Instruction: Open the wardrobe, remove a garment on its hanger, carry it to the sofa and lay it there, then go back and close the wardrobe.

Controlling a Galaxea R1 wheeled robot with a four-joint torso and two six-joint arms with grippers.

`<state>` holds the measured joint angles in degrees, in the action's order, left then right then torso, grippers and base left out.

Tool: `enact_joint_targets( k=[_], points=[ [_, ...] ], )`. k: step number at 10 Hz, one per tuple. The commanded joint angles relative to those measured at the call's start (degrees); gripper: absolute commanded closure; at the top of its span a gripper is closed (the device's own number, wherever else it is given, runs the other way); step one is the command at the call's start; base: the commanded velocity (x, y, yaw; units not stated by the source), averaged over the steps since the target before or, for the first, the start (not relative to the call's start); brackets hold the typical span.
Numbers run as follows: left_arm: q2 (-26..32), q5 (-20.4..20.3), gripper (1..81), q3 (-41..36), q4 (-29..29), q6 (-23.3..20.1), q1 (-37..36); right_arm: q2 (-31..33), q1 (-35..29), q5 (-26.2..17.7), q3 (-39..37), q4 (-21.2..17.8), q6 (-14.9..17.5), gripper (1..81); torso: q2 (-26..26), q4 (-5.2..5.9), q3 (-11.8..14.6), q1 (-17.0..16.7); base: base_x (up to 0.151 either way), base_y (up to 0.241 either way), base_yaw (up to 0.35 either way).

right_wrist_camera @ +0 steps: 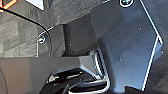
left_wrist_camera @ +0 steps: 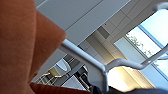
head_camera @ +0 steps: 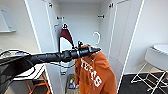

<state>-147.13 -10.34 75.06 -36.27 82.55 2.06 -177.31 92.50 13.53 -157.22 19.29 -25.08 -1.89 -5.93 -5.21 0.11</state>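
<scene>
Wardrobe [head_camera: 82,22] stands open, both doors swung wide, white inside with black hooks near the top. Left arm reaches in from the left across the opening, left gripper [head_camera: 96,49] level with the top of the hoodie [head_camera: 96,72]. Hoodie is orange with white TEXAS lettering, draped from the gripper and hanging out in front of the wardrobe, right of centre. Hanger [head_camera: 97,37]: its white hook curves up above the gripper, free of the rail. In the left wrist view the hanger [left_wrist_camera: 100,67] runs close past the camera, orange cloth [left_wrist_camera: 22,42] just beside it. Gripper looks clamped on the hanger where hook meets shoulders, but the fingers themselves are too blurred to confirm.

Maroon-and-white garment [head_camera: 65,37] hangs inside the wardrobe, on the left, behind the arm. Some small items [head_camera: 71,83] sit on the wardrobe floor, too small to identify. White table [head_camera: 158,56] with thin legs off to the right on dark flooring.

Right wrist view: dark robot plate over dark floor; right gripper state can't be told.
</scene>
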Motion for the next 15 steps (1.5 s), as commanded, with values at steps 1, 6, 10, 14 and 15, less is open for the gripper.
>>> enact_joint_targets(
  k=[1, 6, 10, 14, 15],
  points=[
    [0.07, -6.10, 81.1, -0.44, -0.56, -0.99, -11.24, -0.26, -1.57, -2.37, 0.35, 0.05, 0.12, 1.0, 0.00, 0.00, 0.02, 0.00, 0.000, 0.000, 0.000],
    [0.60, -7.42, 81.1, -0.35, -0.56, -1.08, -11.06, -0.26, -1.57, -2.37, 0.35, -0.04, 0.12, 1.0, 0.02, 0.00, 0.00, 0.02, 0.000, 0.000, 0.000],
    [0.95, -9.35, 81.1, 0.09, -0.21, -0.64, -11.06, -0.26, -1.48, -2.37, 0.35, -0.04, 0.12, 1.0, 0.02, 0.00, 0.00, 0.02, 0.000, 0.000, 0.000],
    [1.22, -9.26, 81.1, 0.53, -0.03, -0.46, -10.71, -0.26, -1.48, -2.37, 0.35, -0.04, 0.12, 1.0, 0.02, 0.00, 0.00, 0.02, 0.000, 0.000, -0.169],
    [1.22, -9.17, 81.1, 0.53, -0.03, -0.46, -10.45, -0.26, -1.48, -2.37, 0.26, -0.04, 0.12, 1.0, 0.02, 0.00, 0.00, 0.02, 0.000, 0.000, -0.330]
  ],
)
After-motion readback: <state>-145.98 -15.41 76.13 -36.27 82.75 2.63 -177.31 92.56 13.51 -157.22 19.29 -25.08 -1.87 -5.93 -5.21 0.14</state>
